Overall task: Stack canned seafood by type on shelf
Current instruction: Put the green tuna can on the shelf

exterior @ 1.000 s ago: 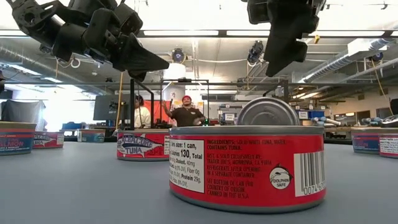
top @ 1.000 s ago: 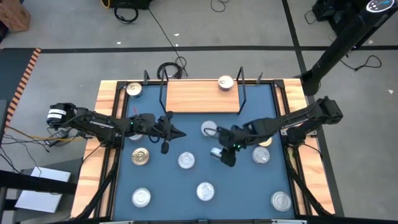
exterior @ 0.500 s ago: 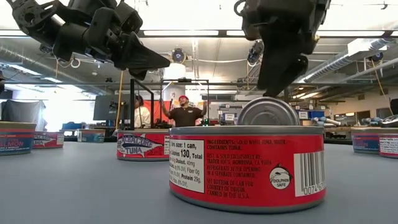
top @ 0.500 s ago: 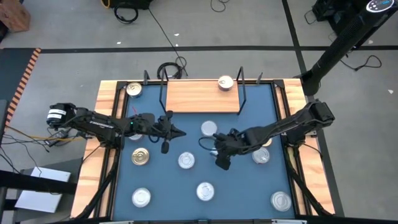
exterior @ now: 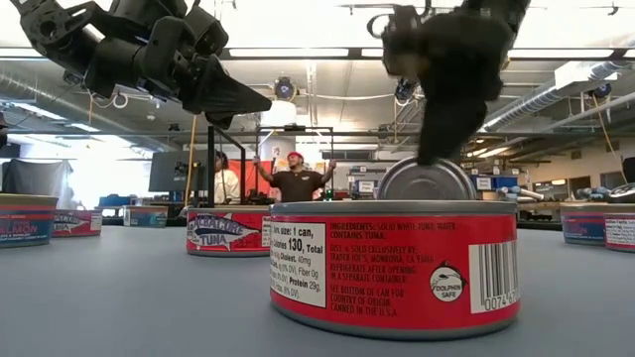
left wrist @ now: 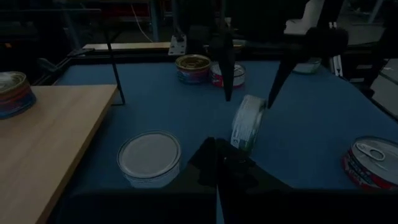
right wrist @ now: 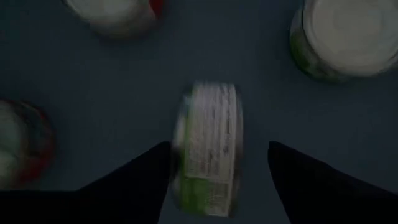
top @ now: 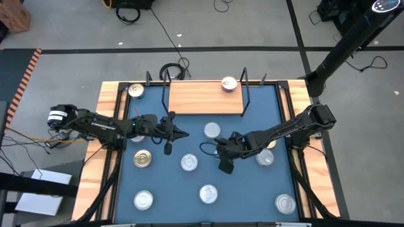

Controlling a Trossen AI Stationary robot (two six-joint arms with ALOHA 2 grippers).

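Closest to the low camera, a red-labelled tin (exterior: 395, 266) flat on the blue table (top: 170, 192). Just behind, a green-labelled can (right wrist: 208, 147) up on its edge, right gripper (top: 222, 159) spread wide astride it, fingers (right wrist: 308, 180) not yet touching. Left gripper (top: 169, 134) pressed together, empty, hovering near the shelf (top: 204, 98). Farthest back, one tin (top: 228, 84) on that board.

Over 1 second the right gripper (top: 222, 157) lowered until its spread fingers straddled a can on edge (right wrist: 208, 147).
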